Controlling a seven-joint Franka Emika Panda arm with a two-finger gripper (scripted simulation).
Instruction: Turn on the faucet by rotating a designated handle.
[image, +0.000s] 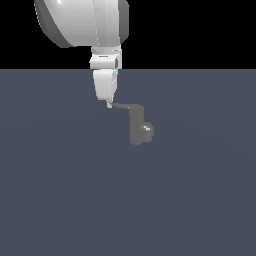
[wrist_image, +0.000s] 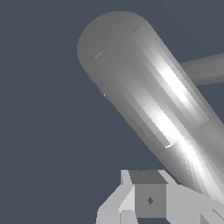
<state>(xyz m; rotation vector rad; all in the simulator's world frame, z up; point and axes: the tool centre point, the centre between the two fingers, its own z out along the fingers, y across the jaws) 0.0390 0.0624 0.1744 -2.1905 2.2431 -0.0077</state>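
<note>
Pincer (image: 109, 104) at handle (image: 125, 106) tip of faucet (image: 137, 129), fingers' spacing indiscernible.

I'm seeing the gripper (image: 109, 104) side-on, its jaws too small to judge; the faucet (wrist_image: 153, 105) is running off-frame only in the wrist view.

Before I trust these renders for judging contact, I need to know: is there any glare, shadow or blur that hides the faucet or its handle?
Exterior view: flat, even light, no cast shadows; faucet small and soft-edged, so end effector contact with the handle tip cannot be confirmed. Wrist view: faucet fills the frame with bright glare streaks, and the end effector is cropped.
</note>
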